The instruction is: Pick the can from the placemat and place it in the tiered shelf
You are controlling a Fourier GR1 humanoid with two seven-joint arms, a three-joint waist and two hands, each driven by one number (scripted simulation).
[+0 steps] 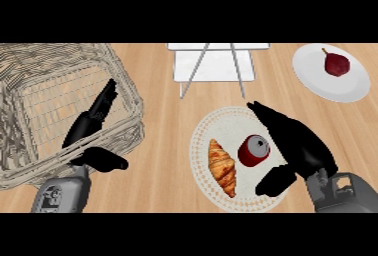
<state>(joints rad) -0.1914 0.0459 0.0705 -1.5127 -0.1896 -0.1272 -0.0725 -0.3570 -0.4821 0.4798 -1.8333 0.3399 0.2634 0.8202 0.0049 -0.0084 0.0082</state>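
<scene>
Lying beside right hand fingers — can.

The left hand rests open at near left, fingers straight and pointing far. The right hand (near right) is open too, thumb spread.

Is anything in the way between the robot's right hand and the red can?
Nothing visible. The right hand is open right beside the can on the placemat; the croissant lies on the can's far side.
</scene>
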